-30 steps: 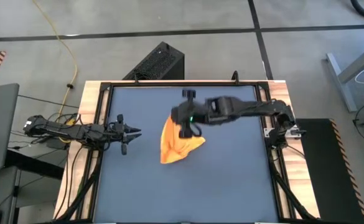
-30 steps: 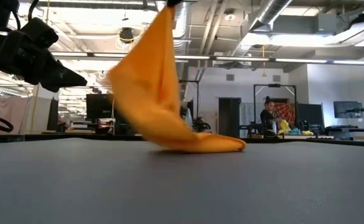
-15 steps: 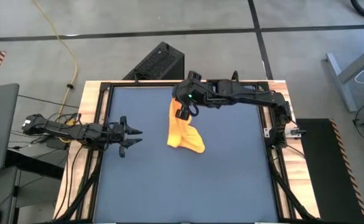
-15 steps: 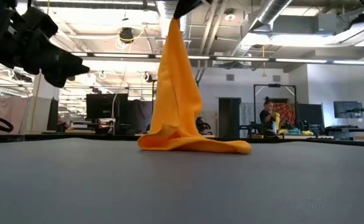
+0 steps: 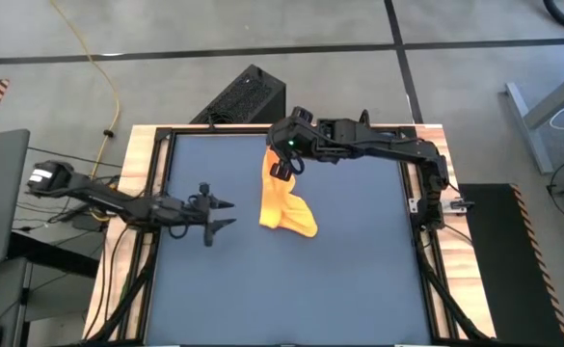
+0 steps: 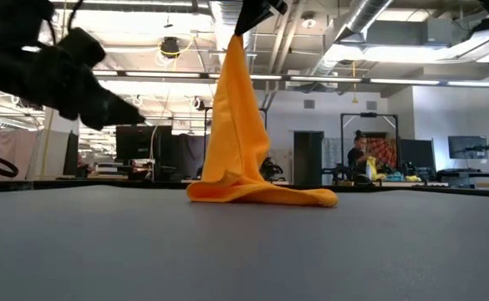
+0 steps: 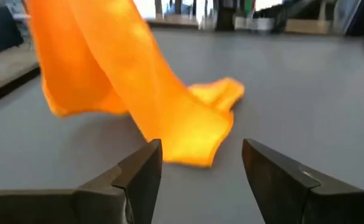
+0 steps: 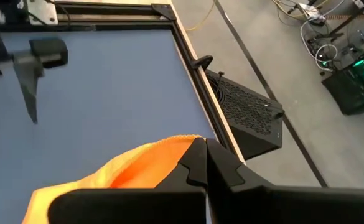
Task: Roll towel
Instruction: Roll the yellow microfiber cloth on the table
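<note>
The yellow-orange towel (image 5: 283,204) hangs in a tall, narrow drape (image 6: 237,117) near the middle of the table's far half. My right gripper (image 5: 282,170) is above it, shut on its top. The towel's lower end (image 6: 265,195) lies bunched on the blue-grey table (image 5: 359,280). My left gripper (image 5: 228,214) hovers to the left of the towel, open and pointing at it. Its two fingers (image 7: 145,171) stand apart just short of the towel's lower end (image 7: 194,140) and touch nothing. My right gripper pinches the towel's top end (image 8: 169,149) between its two shut fingers (image 8: 197,163), coming from above. One layer or several, I cannot tell. The towel hangs nearly straight below the fingers (image 6: 242,29), and its lower end lies in folds on the table.
A black frame (image 5: 412,207) with wooden strips borders the table. A black box (image 5: 241,96) sits on the floor past the far edge. Bare tabletop lies toward the near edge (image 5: 291,299). People and desks show far behind in the low view.
My right gripper has carried the towel's top toward the far edge, then held still. The towel has swung from a slant into a near-upright drape, its lower end staying on the table. My left gripper has opened partway and moved right toward the towel.
</note>
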{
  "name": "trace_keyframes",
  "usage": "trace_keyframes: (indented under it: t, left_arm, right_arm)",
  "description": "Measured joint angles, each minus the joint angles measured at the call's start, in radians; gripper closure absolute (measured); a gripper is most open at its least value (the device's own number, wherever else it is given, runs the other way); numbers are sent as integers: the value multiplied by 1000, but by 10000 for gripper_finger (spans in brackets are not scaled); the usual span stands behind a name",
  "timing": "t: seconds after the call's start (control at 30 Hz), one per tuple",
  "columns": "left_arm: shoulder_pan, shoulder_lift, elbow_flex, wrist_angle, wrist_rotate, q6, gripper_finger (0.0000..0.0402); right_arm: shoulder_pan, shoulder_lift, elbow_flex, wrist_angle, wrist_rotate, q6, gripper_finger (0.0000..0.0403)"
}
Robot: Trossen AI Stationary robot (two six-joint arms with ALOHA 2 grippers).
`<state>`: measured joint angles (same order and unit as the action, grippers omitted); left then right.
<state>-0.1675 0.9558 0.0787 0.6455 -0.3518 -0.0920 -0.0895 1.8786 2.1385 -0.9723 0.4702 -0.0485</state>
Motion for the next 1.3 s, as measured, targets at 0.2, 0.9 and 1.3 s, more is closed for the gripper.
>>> trace_keyframes:
  t: [0.2,0.9,1.3]
  left_arm:
    - [-15,308,156,2,1,74,191]
    - [18,830,491,98,-22,160,192]
    - [39,830,500,63,59,130,287]
  right_arm:
    - [0,0,0,-41,0,43,389]
    - [-2,0,0,-188,3,110,389]
    - [-3,0,0,-204,3,116,389]
